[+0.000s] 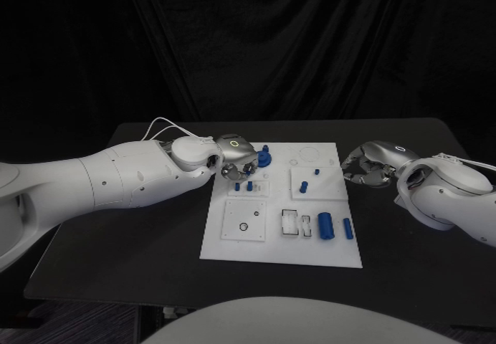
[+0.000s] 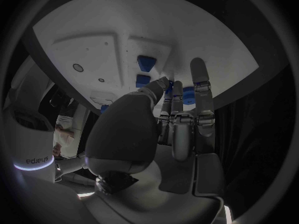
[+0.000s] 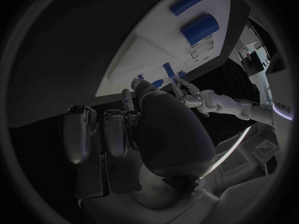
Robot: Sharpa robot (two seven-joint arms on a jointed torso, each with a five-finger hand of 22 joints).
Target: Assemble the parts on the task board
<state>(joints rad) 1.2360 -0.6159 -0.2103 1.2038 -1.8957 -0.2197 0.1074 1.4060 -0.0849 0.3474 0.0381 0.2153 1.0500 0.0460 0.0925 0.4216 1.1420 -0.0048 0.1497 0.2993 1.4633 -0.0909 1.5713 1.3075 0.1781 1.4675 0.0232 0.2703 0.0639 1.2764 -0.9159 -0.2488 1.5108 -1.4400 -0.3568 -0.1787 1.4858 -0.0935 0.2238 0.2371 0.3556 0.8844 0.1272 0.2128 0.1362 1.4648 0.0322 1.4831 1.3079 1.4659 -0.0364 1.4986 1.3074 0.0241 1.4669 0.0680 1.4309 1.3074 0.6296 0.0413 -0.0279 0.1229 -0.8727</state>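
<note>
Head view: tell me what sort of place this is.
Probably a robotics lab or test cell. A black table stands before a black curtain backdrop, with a white task board carrying small blue parts between the left hand and the right hand.

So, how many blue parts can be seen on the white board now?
7: a round part at the left hand, two pegs, two more right of them, a large cylinder, a slimmer one. More may be hidden under that hand.

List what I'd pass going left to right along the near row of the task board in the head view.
Square white plate with a small ring → white slotted block → large blue cylinder → slim blue peg.
</note>
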